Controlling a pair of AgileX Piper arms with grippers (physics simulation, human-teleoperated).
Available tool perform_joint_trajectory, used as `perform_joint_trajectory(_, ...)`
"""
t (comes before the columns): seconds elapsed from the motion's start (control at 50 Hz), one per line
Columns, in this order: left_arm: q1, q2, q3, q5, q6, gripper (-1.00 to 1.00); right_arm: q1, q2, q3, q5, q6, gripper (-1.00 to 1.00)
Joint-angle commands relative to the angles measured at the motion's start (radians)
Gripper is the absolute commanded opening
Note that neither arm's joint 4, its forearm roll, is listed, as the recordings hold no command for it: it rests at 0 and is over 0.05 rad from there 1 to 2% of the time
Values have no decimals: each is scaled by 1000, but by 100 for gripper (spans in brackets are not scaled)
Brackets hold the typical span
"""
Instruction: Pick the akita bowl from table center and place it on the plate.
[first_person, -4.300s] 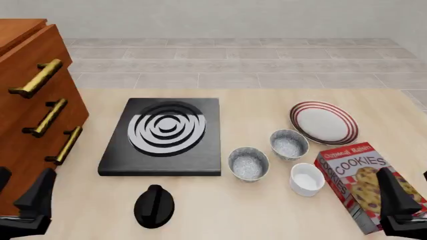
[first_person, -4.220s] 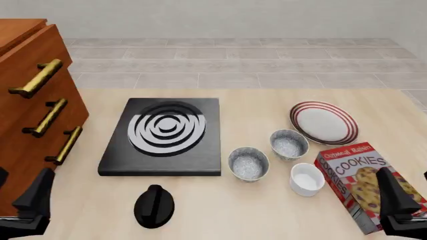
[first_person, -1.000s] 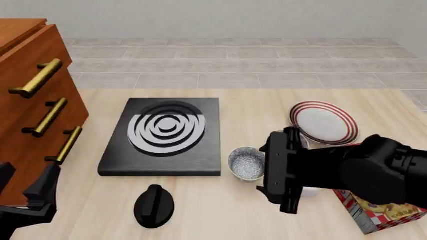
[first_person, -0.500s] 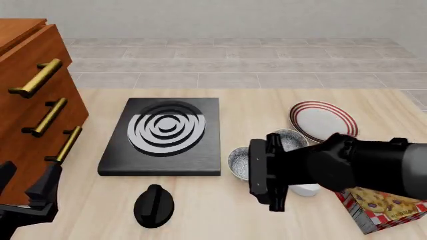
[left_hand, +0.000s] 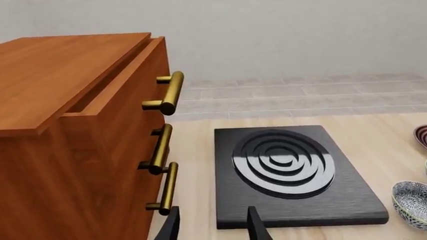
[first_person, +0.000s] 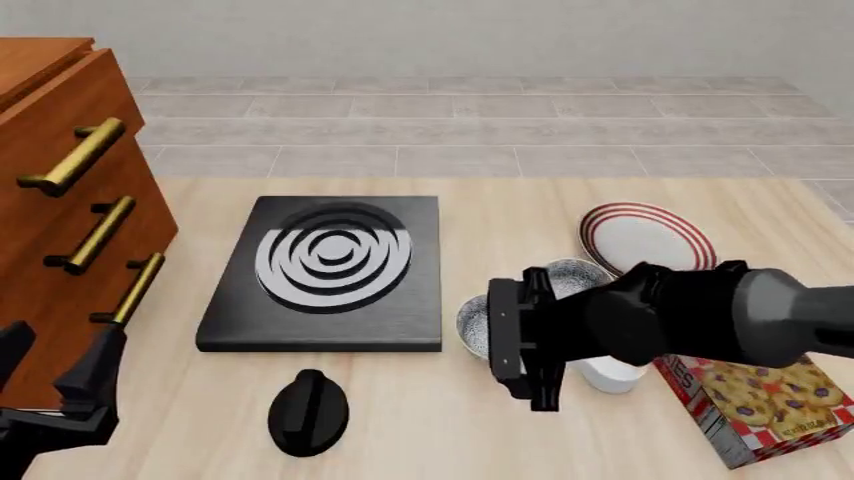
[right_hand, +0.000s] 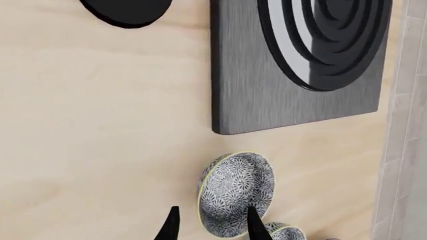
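Front view — right gripper (first_person: 523, 345) hangs over the akita bowl (first_person: 475, 322) at table centre, fingers parted, nothing held | plate (first_person: 650, 243) far right | left gripper (left_hand: 212, 226) parted, near-left — idle

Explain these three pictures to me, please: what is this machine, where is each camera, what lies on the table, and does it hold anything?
These are simulator renders of two robot arms at a table. The front view looks down from behind the arms; the other two come from cameras on each wrist. On the table lie a black stove plate with its knob, two speckled akita bowls, a white ramekin, a red-striped plate and a cookie box. A wooden drawer cabinet stands at the left. The right gripper is open, above the nearer bowl, holding nothing. The left gripper waits open, empty.
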Motion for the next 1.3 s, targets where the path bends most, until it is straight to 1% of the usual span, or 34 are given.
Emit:
perform_joint_trajectory(0.02, 0, 6, 0, -4, 4, 100, 12, 43, -23, 0, 16, 100)
perform_joint_trajectory(0.14, -2, 3, 0, -1, 4, 100, 24, 59, -25, -3, 25, 100)
perform_joint_trajectory(0.38, 1, -8, 0, 9, 8, 100, -3, 89, -23, -31, 15, 100)
perform_joint_trajectory(0.52, 0, -1, 0, 4, 9, 100, -15, 102, -20, -39, 19, 100)
perform_joint_trajectory(0.72, 3, 3, 0, 1, 8, 100, -22, 146, -33, -49, 42, 100)
perform_joint_trajectory(0.9, 4, 7, 0, -3, 8, 100, -33, 173, -33, -59, 50, 100)
perform_joint_trajectory(1.0, 3, 6, 0, -2, 9, 100, -26, 176, -28, -63, 56, 100)
perform_joint_trajectory(1.14, 3, 5, 0, 1, 9, 100, -10, 163, -17, -65, 54, 100)
perform_joint_trajectory(1.16, 3, 4, 0, 1, 9, 100, -8, 150, 1, -90, 26, 100)
perform_joint_trajectory(1.18, 3, 4, 0, 1, 9, 100, -8, 150, 2, -91, 26, 100)
perform_joint_trajectory(1.2, 2, 1, 0, 4, 9, 100, -35, 152, -3, -87, 15, 100)
perform_joint_trajectory(1.22, 2, -6, 0, 11, 10, 100, -32, 145, 4, -88, 5, -100)
perform_joint_trajectory(1.26, 2, 1, 0, 5, 10, 100, -26, 133, -1, -69, 11, -100)
perform_joint_trajectory(1.3, 2, 5, 0, 1, 9, 100, -31, 123, -2, -70, 2, -100)
